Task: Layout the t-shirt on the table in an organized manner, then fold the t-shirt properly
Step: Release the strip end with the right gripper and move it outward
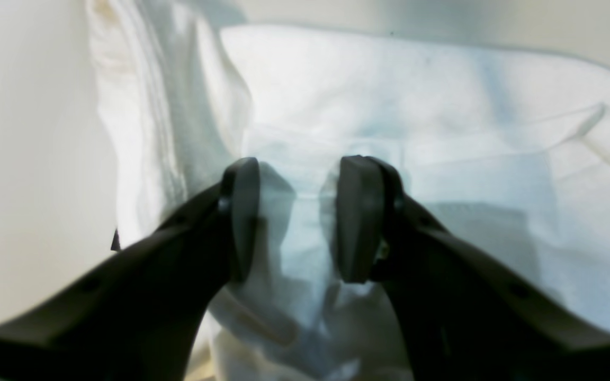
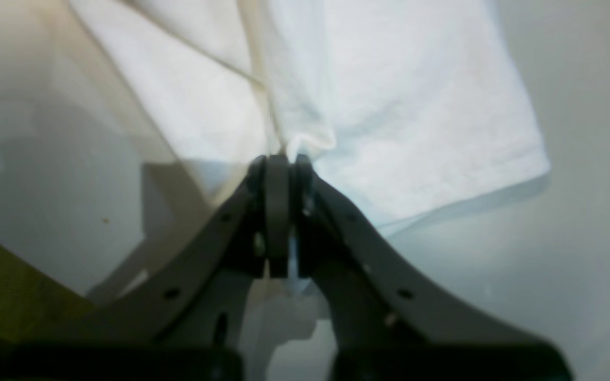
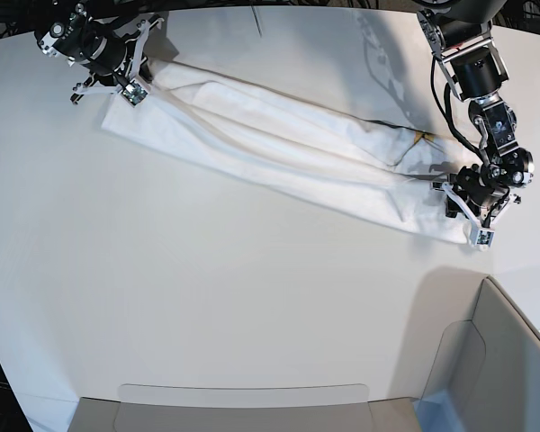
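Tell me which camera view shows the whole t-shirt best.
The base view: the t-shirt lies there end to end as a long band stretched across the table between the two arms. The left wrist view shows only blurred white folds near one end; the right wrist view shows one hemmed corner.

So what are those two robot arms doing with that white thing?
They are handling a white t-shirt lying stretched in a long, bunched strip across the table. The right gripper has its jaws shut on one end of the cloth. The left gripper sits at the other end with its jaws open over the fabric. The shirt is not yet spread flat or folded.
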